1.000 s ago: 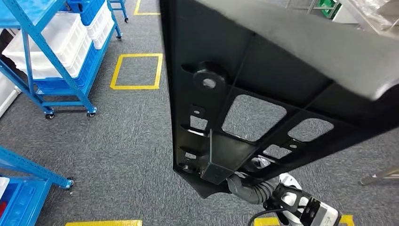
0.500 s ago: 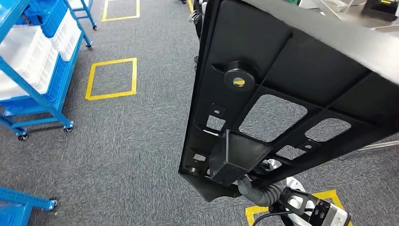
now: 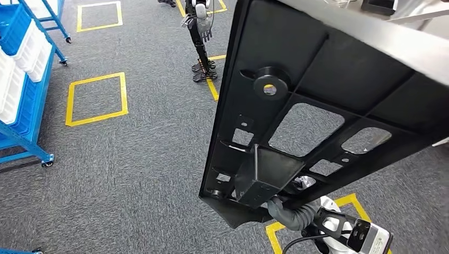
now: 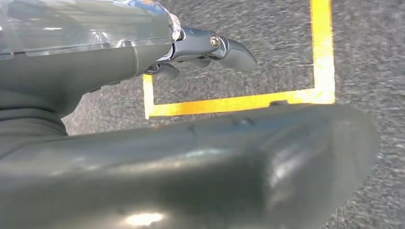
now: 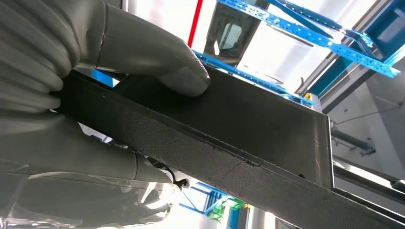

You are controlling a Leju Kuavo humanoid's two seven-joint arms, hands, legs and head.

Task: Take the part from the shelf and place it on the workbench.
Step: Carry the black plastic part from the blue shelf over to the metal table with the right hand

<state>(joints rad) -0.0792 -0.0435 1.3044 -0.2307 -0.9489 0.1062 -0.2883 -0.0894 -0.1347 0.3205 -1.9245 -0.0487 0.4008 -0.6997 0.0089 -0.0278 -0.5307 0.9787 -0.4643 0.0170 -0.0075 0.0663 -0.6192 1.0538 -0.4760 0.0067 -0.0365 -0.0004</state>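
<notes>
One large black ribbed plastic part (image 3: 317, 106) is riding high across the head view; the blue shelving (image 3: 21, 79) is sliding leftward since a second ago, so the robot is turning away, table not yet reached. Left hand (image 4: 210, 47) is hanging empty, fingers loosely apart. Right hand (image 5: 95, 71) is clamping the part's edge, thumb pressing on top.

Grey carpet floor (image 3: 132, 159), yellow taped squares (image 3: 95, 98), blue wheeled shelf rack (image 3: 24, 90)
</notes>
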